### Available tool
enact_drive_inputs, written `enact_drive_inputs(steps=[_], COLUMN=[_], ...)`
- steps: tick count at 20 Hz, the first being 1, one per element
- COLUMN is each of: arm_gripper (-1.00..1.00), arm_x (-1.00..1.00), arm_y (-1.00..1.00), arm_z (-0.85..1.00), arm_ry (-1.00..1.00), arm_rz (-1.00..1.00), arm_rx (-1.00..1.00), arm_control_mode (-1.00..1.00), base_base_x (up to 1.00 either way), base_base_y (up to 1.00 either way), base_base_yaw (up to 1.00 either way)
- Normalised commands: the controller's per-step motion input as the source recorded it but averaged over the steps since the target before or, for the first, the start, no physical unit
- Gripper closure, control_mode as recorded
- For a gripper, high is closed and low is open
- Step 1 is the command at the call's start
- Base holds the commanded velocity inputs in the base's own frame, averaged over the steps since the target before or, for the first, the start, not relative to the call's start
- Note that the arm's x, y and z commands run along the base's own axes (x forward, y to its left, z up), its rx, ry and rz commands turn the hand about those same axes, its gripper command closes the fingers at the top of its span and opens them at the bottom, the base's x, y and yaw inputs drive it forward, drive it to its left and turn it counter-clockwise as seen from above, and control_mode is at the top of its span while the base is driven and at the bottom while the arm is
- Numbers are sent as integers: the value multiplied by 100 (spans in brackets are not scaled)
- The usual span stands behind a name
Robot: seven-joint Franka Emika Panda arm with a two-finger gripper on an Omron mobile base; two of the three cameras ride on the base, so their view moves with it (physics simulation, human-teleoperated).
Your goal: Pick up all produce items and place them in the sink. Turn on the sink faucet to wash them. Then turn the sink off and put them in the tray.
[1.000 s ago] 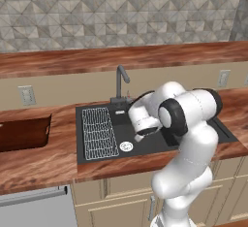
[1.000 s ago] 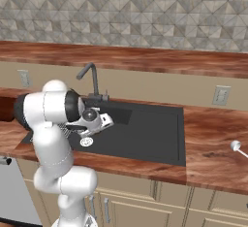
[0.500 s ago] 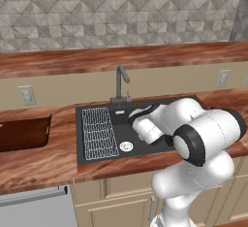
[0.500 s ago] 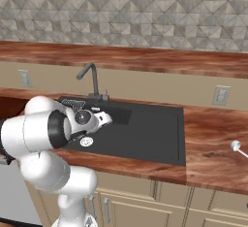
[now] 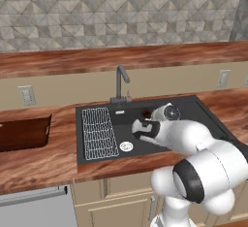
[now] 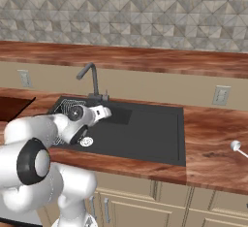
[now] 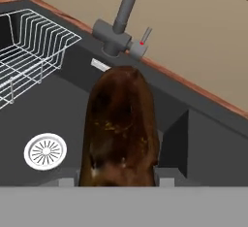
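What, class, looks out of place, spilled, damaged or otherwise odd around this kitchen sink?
Nothing stands out. The hand holds a brown potato above the black sink, near the tap. The wire rack sits squarely in the basin beside the drain, and no water is running or spilled.

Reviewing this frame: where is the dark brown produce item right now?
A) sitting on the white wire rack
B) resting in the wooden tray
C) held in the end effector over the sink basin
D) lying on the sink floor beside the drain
C: in the hand view the produce item stands between the end effector fingertips, above the black sink floor, apart from the drain and the wire rack.
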Motion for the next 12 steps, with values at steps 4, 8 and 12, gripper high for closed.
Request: enact_drive_inputs(steps=[4,8,12], arm_gripper=[100,100,100], arm_x=[-32,-44,-77], arm_y=[0,0,2], arm_z=[100,100,96], arm_ry=[14,15,18], arm_rz=[-3,-1,1], arm_rx=[0,0,1], arm_control_mode=[-100,-100,-100], base_base_x=[0,0,0], base_base_y=[0,0,0], base_base_yaw=[0,0,0])
